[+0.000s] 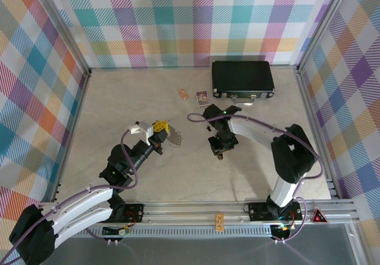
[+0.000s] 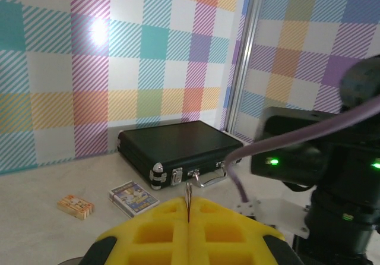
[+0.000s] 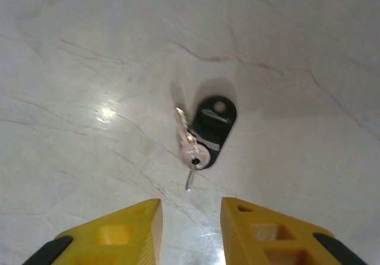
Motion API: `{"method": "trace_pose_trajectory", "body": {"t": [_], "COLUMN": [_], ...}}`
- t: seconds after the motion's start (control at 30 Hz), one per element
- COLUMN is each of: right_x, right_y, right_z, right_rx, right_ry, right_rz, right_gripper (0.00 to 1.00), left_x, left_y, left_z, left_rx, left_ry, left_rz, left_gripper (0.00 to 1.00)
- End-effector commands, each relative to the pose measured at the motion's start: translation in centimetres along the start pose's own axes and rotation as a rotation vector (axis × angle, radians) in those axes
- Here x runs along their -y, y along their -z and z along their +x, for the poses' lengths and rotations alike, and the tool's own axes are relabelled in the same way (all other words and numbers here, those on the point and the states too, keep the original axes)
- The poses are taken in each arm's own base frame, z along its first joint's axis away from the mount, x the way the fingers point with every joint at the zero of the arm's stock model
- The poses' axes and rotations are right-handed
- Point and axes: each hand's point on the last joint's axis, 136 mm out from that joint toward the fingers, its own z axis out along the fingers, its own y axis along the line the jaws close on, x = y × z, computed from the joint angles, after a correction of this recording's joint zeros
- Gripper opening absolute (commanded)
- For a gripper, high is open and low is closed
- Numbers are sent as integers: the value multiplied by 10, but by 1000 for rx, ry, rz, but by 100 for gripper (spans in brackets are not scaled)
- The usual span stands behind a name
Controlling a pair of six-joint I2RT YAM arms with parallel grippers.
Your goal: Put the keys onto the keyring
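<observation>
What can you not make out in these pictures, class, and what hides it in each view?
Left wrist: metal sliver between the left fingers, edge-on; the fingers hide the rest.
Right wrist: keys overlap; whether joined is unclear.
Top: card print too small.

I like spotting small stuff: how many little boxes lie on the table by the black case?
2. An orange box lies left of a card pack, both to the left of the black case and apart from it. More could be hidden from these cameras.
</observation>
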Motion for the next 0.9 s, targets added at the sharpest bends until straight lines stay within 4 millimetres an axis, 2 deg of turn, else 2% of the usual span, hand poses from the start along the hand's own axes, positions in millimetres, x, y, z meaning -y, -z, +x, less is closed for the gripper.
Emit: {"method": "trace_pose_trajectory", "body": {"t": [0.0, 0.13, 0.33, 0.47, 0.7, 0.87], "right_x": [-4, -8, -5, 1, -4, -5], "right_y": [6, 7, 3, -4, -11, -22], "right_z": [-22, -21, -7, 7, 22, 30], "right_rx": [233, 411, 603, 680, 828, 858], "right_ry": [-131, -174, -227, -252, -223, -213], "right_rz": [-51, -60, -45, -26, -9, 7], "right_gripper": [31, 31, 31, 31, 30, 28], "left_x": [9, 10, 10, 10, 10, 10], "left_y": [0, -3, -3, -3, -3, -3], "left_z": [-9, -6, -4, -4, -5, -2], "left_rx": [35, 25, 21, 23, 24, 17], "left_ry": [-2, 2, 2, 3, 3, 2], "left_rz": [36, 43, 43, 44, 40, 40], "left_gripper": [0, 0, 0, 0, 0, 0]}}
